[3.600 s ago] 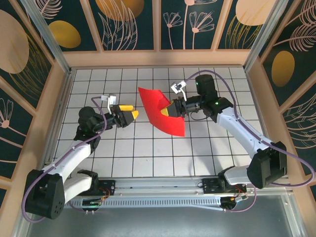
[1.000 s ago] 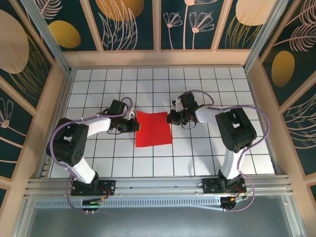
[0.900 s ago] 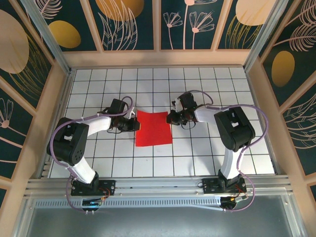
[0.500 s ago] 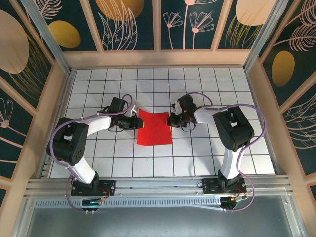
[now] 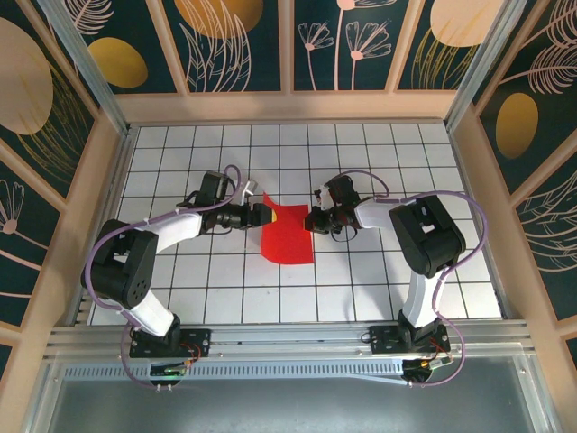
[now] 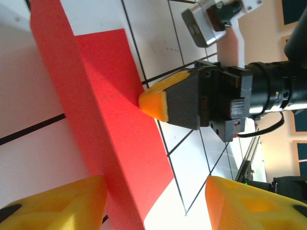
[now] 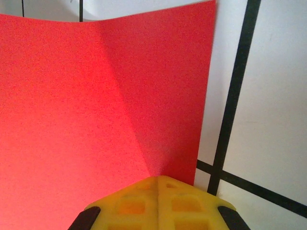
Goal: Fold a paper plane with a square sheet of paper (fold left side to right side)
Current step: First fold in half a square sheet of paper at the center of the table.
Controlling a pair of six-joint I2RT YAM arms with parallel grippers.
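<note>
The square sheet of paper (image 5: 290, 238) is bright red and lies on the white grid table between my two grippers. Its right part is flat, while its left edge stands up off the table as a curled flap (image 6: 72, 96). My left gripper (image 5: 261, 215) is at that raised edge and open, with the flap passing between its yellow fingers (image 6: 53, 206) and neither finger closed on it. My right gripper (image 5: 313, 221) is shut and points down, its joined tips (image 7: 160, 191) pressing on the sheet (image 7: 72, 96) near its right edge. In the left wrist view that tip (image 6: 154, 101) rests on the paper.
The table (image 5: 379, 280) is walled by wooden borders (image 5: 469, 180) on three sides. A metal rail (image 5: 288, 338) with both arm bases runs along the near edge. The right arm's elbow (image 5: 428, 236) rises well right of the sheet.
My left gripper has opened and moved a little right and farther back. The sheet's left edge, slightly raised a second ago, now stands up and leans right. The right gripper has come down to the sheet.
</note>
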